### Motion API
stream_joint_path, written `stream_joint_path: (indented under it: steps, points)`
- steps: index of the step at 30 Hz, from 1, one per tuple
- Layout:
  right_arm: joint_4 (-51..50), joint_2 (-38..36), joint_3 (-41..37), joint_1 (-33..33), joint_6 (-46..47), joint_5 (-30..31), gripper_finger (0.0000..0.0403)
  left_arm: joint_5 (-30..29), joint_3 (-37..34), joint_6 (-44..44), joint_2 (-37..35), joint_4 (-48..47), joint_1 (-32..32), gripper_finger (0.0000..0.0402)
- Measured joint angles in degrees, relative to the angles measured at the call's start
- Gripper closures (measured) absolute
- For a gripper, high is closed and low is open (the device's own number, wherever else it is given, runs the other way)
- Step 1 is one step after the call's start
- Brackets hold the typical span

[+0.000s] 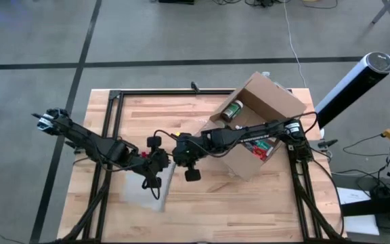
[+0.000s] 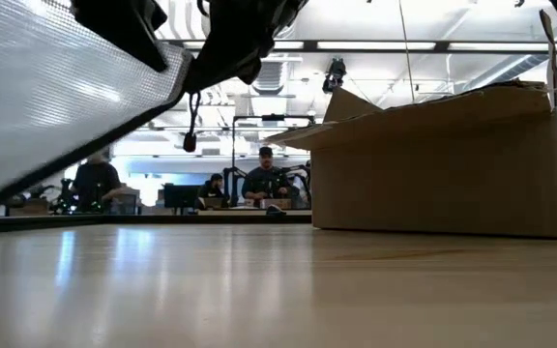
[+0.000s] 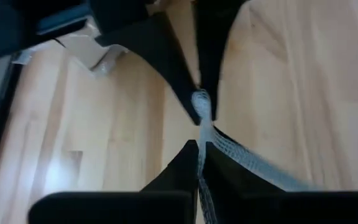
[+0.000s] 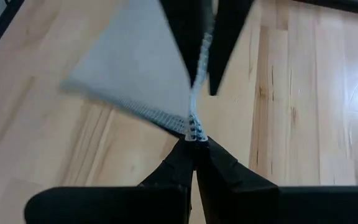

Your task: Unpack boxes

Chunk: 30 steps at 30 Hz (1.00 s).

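Both sets of fingers are pinched tight on one edge of the translucent pouch [image 1: 149, 188] — left gripper [image 3: 199, 140] and right gripper [image 4: 192, 138] tip to tip, above the table [image 1: 195, 210]. The cardboard box [image 1: 259, 125] lies open well behind the right fingers.

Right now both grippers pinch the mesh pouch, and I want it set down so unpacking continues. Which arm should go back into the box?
Right, probably. The right gripper hangs off the arm lying across the open cardboard box. The left gripper, shut on the pouch, sits farther away and can lower it.
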Motion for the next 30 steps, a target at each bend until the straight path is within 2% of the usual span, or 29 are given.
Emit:
stream_joint_path:
  steps: [12,25,30]
  points:
    - [3.01,-0.07,0.0,0.14,1.01,-0.18,0.0403,-3.2,-0.05,2.69,-0.13,5.21,0.01,0.0401]
    - [3.39,-0.16,0.11,0.29,1.88,0.26,0.0403,-6.31,1.85,5.26,-2.7,5.32,-0.16,0.0401]
    - [3.14,-0.14,0.07,0.3,1.06,2.8,0.0403,-7.53,1.89,4.92,-4.02,5.48,-1.03,0.0401]
